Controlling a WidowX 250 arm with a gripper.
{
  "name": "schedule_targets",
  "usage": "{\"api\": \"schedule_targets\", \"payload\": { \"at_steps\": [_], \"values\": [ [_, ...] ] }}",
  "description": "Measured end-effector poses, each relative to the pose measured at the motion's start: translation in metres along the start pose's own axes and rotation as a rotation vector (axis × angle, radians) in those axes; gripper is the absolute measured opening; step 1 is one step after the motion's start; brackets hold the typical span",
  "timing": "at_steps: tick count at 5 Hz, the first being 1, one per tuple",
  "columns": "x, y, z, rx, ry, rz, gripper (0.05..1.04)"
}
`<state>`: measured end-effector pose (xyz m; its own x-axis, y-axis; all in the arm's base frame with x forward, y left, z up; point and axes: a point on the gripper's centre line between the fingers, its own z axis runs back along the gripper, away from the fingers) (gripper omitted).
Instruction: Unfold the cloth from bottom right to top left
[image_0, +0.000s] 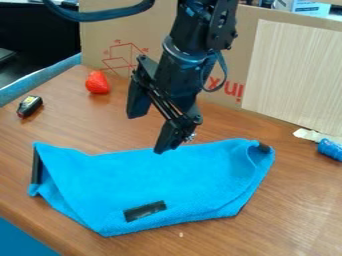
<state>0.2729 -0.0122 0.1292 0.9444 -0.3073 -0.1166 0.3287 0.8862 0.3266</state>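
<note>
Blue cloth on the near half of the brown surface, sides folded over at left and right, a dark patch by its near edge. Tool above its far edge, fingers spread, nothing gripped (contact with cloth: cannot tell). Far left: red strawberry; nearer and further left, a small black item. Cardboard stands behind; blue roll at right.
</note>
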Motion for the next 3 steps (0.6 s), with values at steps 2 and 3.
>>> {"api": "schedule_targets", "payload": {
  "at_steps": [2,3],
  "values": [
    [-0.007,-0.010,-0.021,-0.024,0.010,-0.061,0.999],
    [-0.017,-0.010,-0.025,-0.020,-0.050,-0.104,0.999]
  ]
}}
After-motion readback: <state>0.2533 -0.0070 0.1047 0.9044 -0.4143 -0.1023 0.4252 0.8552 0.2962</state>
